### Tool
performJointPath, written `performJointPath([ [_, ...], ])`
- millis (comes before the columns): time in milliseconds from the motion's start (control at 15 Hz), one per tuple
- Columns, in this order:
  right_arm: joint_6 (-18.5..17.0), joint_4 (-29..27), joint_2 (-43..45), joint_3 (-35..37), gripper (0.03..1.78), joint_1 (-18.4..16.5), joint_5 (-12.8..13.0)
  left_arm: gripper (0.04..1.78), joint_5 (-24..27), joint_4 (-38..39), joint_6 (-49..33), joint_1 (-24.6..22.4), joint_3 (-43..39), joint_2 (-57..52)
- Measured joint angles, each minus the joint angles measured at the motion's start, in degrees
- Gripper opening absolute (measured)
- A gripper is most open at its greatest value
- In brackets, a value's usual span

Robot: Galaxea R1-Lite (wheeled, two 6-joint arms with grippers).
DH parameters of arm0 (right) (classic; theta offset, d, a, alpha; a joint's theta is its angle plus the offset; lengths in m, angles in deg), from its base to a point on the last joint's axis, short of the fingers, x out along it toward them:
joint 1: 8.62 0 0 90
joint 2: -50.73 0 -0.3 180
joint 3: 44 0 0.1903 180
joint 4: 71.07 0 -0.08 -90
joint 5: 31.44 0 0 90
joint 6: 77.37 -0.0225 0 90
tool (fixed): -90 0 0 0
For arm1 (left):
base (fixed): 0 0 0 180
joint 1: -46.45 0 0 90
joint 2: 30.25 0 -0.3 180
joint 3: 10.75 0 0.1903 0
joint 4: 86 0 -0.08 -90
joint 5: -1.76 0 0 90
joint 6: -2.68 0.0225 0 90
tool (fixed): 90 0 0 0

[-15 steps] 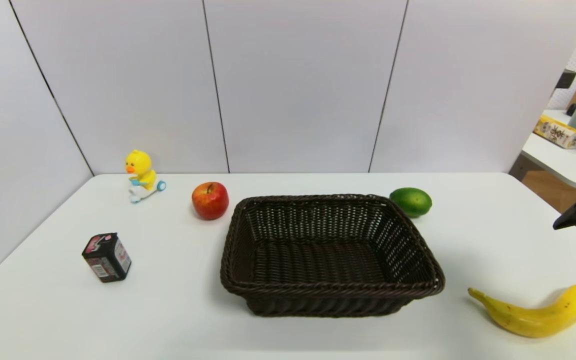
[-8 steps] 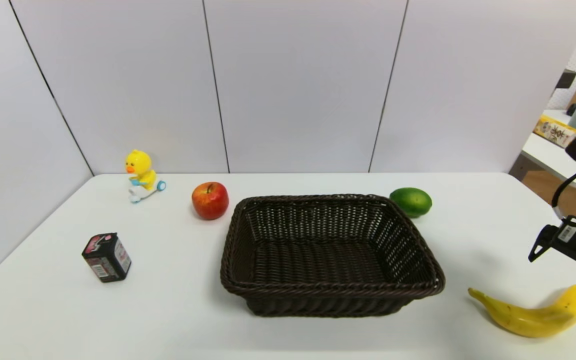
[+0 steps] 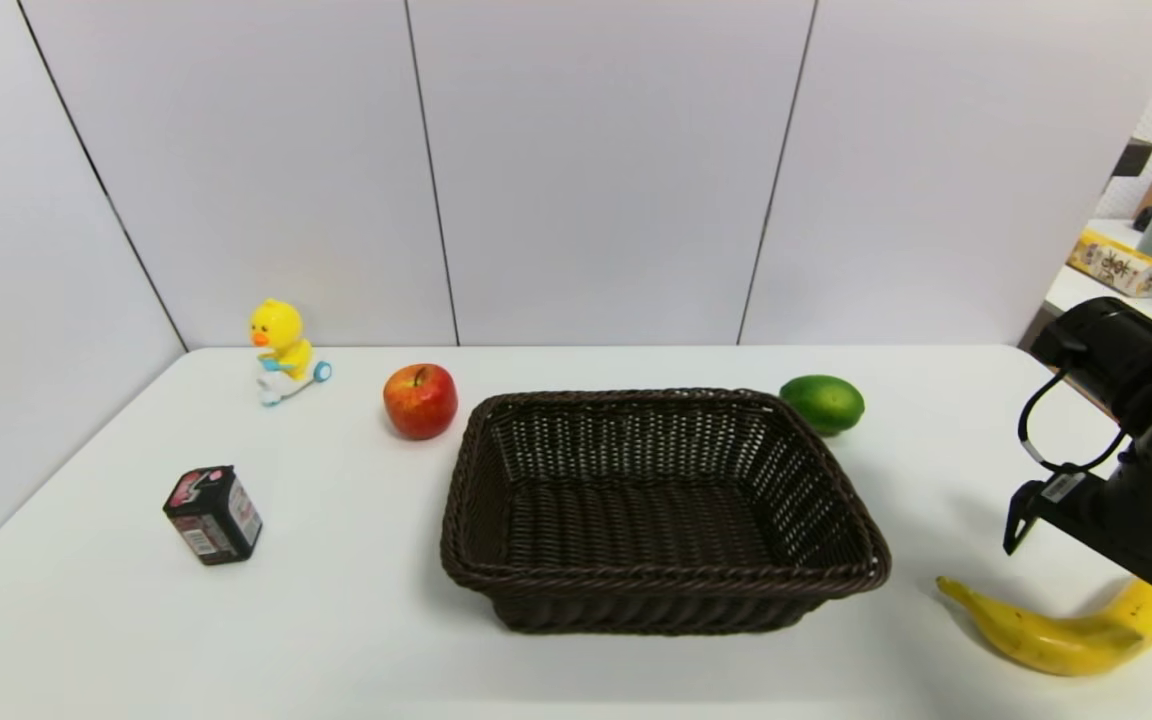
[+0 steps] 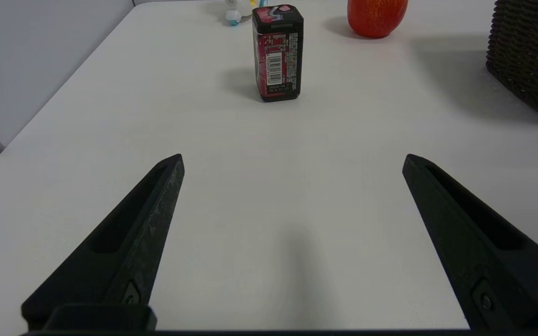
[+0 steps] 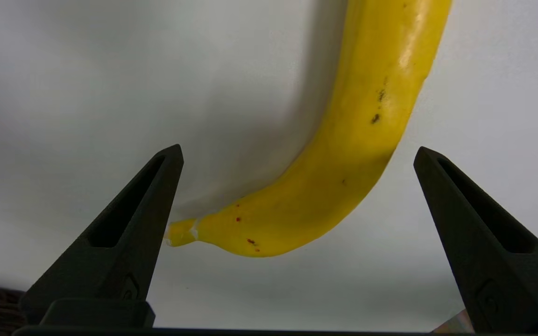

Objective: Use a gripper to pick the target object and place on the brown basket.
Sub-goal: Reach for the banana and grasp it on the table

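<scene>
We see our right gripper (image 5: 297, 154) spread wide and empty above the banana (image 3: 1056, 632), which lies on the white table (image 3: 336, 620) to the right of the brown basket (image 3: 661, 580), while our left gripper (image 4: 292, 161) rests open over the table's left side.

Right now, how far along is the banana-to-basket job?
Early. Nothing placed: the brown basket is empty and the banana lies on the table. In hand: the right hand hangs open over the banana. Left: descend, grasp, carry, release. The left hand sits open over the table.
</scene>
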Motion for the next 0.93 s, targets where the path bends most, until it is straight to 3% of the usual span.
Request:
performJointPath([
  [200,-1.4,0.0,-1.3,0.2,1.71,-0.2,-2.0,1.69,0.0,0.0,0.0,0.0,0.0,0.0],
  [933,-3.1,-0.8,-3.8,2.4,1.71,-1.7,-3.4,1.69,0.0,0.0,0.0,0.0,0.0,0.0],
])
